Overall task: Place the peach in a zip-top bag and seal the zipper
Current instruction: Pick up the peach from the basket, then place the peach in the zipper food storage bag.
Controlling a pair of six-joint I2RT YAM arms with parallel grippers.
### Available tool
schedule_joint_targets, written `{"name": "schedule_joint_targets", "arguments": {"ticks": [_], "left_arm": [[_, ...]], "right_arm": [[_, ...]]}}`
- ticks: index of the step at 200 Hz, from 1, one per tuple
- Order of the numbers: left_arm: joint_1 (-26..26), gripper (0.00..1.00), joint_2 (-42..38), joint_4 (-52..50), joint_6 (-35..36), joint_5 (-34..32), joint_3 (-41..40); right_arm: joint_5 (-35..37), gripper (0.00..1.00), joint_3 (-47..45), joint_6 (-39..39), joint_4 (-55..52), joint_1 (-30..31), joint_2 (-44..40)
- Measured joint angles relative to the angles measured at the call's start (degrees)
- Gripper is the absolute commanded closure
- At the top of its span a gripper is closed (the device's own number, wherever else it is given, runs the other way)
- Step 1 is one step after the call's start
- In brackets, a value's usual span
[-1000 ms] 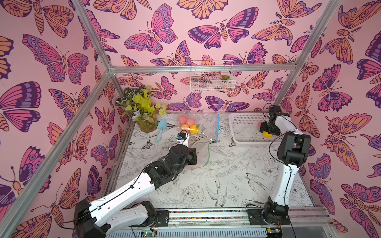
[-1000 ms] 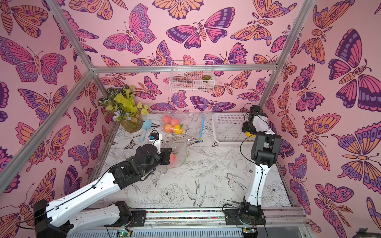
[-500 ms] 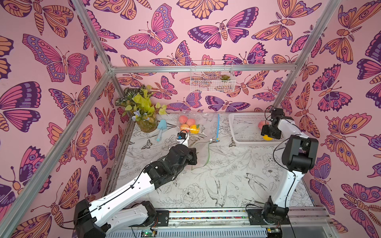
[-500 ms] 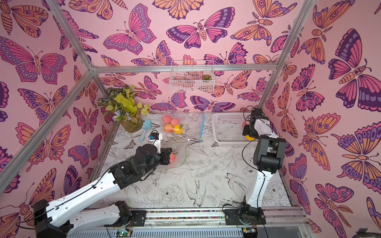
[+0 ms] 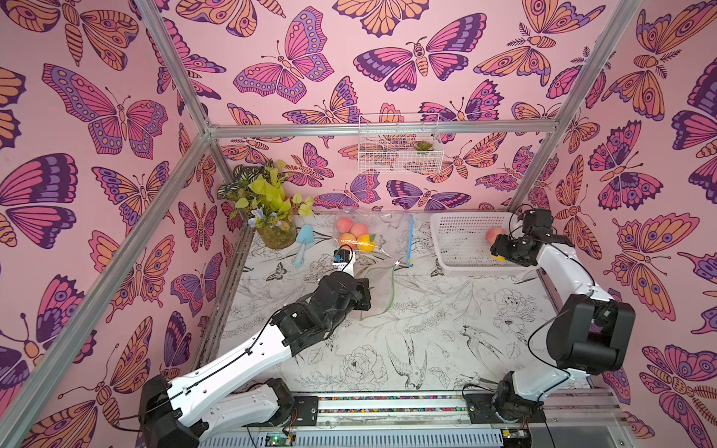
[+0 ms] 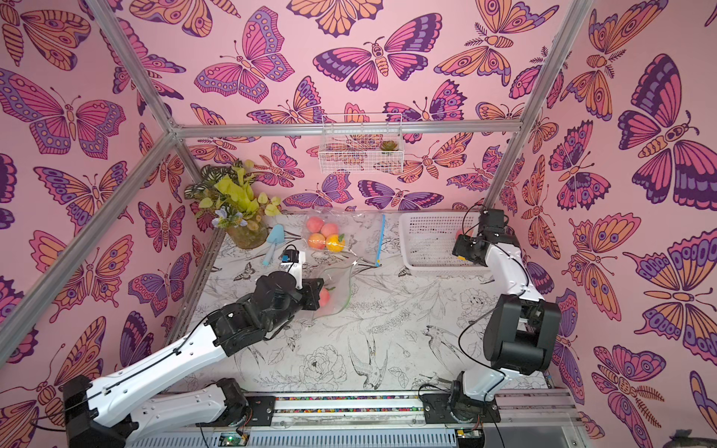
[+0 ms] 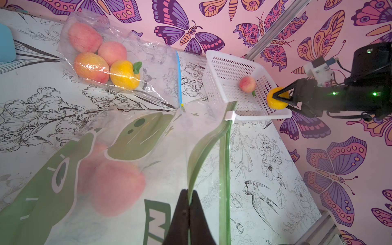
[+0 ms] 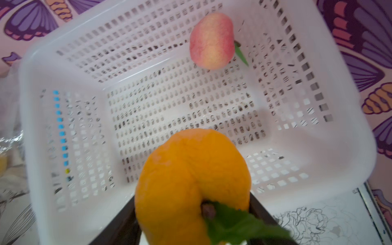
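A green-printed zip-top bag (image 7: 148, 137) lies mid-table, also seen in both top views (image 5: 382, 287) (image 6: 339, 287). Its mouth gapes and its white slider (image 7: 230, 115) sits at the far end. My left gripper (image 7: 188, 192) is shut on the bag's upper lip. A pink peach (image 7: 115, 186) lies inside the bag. My right gripper (image 8: 193, 203) is shut on a yellow-orange peach (image 8: 191, 169) just above the white basket's (image 5: 458, 232) near right corner. Another pink peach (image 8: 212, 40) rests in the basket.
A clear bag with a blue zipper (image 5: 372, 232) holds several fruits at the back. A plant in a vase (image 5: 271, 229) and a blue trowel (image 5: 304, 236) stand back left. A wire basket (image 5: 399, 145) hangs on the rear wall.
The right arm's elbow has swung toward the front right while its gripper stays over the basket with the yellow-orange peach. The left arm and the bag have not moved.
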Motion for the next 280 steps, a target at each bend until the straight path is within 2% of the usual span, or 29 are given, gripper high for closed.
{"name": "schedule_joint_targets", "arguments": {"ticks": [59,126,171,223,280], "left_arm": [[0.0,1.0,1.11,-0.04,0.02,-0.9,0.0],[0.0,1.0,2.25,-0.02,0.0,-1.99,0.0],[0.0,1.0,4.2,0.02,-0.31,-2.99,0.52],[0.0,1.0,6.45,0.22,-0.68,-2.86,2.51],[0.0,1.0,7.65,0.72,-0.66,-0.74,3.45]], "right_arm": [[-10.38,0.3,-7.82,1.46,3.96,8.11,-14.27],[-19.63,0.31,-9.94,1.84,7.74,19.78,-21.44],[-24.74,0.32,-11.1,1.79,10.25,28.5,-22.23],[-26.84,0.32,-11.5,1.4,11.93,39.82,-22.1],[-27.74,0.33,-12.9,2.32,15.54,46.29,-16.74]]}}
